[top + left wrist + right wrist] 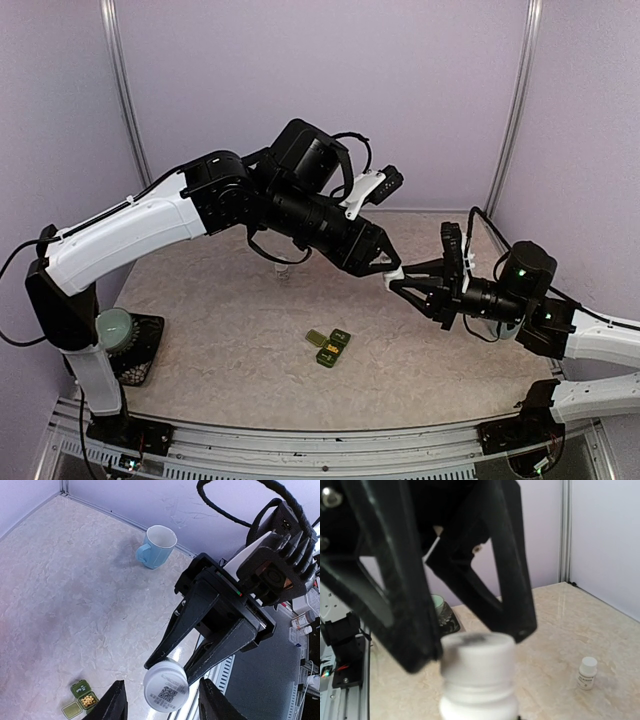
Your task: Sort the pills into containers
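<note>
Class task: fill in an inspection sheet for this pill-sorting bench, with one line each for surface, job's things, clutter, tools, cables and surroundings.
Surface: beige marbled table.
Job's things: green containers, yellow pills showing in one compartment; white bottle held in mid-air.
Clutter: pale blue mug; second small white bottle, upright.
Tools: right tool shut on bottle; left tool open, straddling its cap.
Cables: black cable looping above right tool.
Surroundings: lilac walls, metal posts.

The white bottle [477, 677] is blurred and cut off at the bottom edge; the left hand [161, 715] is cut off at the top edge.
</note>
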Tool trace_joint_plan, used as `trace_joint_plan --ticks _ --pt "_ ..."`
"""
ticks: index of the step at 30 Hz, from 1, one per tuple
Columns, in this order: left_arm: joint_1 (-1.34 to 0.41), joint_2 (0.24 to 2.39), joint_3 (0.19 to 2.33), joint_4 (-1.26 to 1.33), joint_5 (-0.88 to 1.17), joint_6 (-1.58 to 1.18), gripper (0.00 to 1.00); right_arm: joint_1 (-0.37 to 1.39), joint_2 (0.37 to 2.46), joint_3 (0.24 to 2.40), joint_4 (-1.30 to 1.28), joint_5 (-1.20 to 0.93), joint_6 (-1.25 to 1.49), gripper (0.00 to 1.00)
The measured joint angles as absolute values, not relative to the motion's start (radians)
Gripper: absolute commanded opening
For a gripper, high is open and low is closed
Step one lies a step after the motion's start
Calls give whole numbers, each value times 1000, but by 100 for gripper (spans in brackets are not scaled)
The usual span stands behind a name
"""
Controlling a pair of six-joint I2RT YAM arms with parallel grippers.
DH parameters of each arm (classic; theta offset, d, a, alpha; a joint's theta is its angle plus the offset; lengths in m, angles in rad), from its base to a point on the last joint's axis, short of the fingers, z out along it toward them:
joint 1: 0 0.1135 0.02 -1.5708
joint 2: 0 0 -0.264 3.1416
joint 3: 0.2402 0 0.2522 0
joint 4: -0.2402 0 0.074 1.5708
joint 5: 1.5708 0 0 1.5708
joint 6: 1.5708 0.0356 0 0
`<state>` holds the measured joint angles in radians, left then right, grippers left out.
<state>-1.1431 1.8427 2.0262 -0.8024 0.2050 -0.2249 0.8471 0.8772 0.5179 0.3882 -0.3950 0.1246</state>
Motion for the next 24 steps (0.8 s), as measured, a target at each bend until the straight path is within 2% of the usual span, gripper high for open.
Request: trace_joint_plan --ticks 5,9,11,13,15,24 --pt "-1144 1850 2026 -803 205 -221 39 847 879 527 387 -395 124 15" --pt "-1145 1850 2027 -803 205 -220 38 847 881 527 386 -395 124 15" --pt "-1145 1850 2027 -803 205 -219 39 847 881 527 386 -395 124 15" --pt "-1145 1850 2027 -803 205 -219 46 847 882 527 386 -395 124 15" --pt "-1145 1850 2027 -803 205 -219 49 847 882 527 387 -395 124 15" --pt "-1145 1850 2027 -802 205 -216 46 847 882 527 386 -395 124 15"
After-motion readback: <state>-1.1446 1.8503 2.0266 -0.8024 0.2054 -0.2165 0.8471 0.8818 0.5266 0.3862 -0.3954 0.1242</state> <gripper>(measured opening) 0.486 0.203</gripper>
